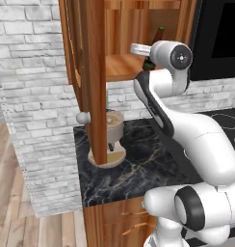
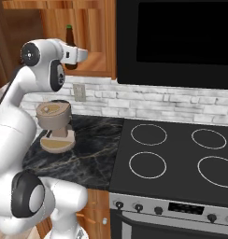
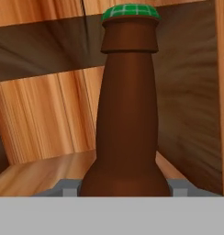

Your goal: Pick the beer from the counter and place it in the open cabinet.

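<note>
The beer, a dark brown bottle with a green cap, stands upright inside the open cabinet, over its plank shelf. My gripper is shut on the bottle's lower body, a fingertip showing on each side. From the left base camera, the bottle's neck rises behind my white wrist and the gripper is deep in the cabinet. The right base camera shows the beer above my gripper near the shelf. I cannot tell whether the base touches the shelf. The counter is out of the hand camera's view.
The cabinet's tall open door, with its round pale knob, hangs left of my arm. A beige appliance stands on the black marble top over drawers. A black stovetop and a dark microwave lie to the right.
</note>
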You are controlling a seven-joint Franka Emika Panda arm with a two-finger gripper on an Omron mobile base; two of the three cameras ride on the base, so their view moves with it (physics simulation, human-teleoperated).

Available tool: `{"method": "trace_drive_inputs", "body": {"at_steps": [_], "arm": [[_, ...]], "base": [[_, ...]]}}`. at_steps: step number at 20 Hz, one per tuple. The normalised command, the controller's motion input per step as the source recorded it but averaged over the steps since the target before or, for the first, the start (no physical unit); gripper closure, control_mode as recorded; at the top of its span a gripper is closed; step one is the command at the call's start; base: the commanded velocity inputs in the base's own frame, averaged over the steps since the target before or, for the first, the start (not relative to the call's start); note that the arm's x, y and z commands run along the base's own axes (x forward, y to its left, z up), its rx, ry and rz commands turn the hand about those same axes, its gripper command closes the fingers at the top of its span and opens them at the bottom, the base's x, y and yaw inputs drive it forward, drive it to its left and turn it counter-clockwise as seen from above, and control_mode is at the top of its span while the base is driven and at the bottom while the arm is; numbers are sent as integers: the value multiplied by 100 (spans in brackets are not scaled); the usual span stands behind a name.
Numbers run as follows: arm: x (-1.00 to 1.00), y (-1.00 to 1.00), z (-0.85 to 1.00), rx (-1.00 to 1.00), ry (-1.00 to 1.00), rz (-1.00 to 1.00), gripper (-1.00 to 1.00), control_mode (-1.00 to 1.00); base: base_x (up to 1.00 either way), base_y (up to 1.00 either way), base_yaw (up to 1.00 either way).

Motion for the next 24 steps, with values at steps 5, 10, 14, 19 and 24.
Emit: {"method": "trace_drive_inputs", "body": {"at_steps": [5, 10, 14, 19, 24], "arm": [[25, 2, -5, 0, 0, 1, 100, -100], [25, 3, -2, 0, 0, 0, 100, -100], [26, 3, 0, 0, 0, 0, 100, -100], [25, 2, -1, 0, 0, 1, 100, -100], [23, 3, -2, 0, 0, 1, 100, -100]], "base": [[0, 0, 0], [0, 0, 0], [0, 0, 0], [0, 0, 0], [0, 0, 0]]}}
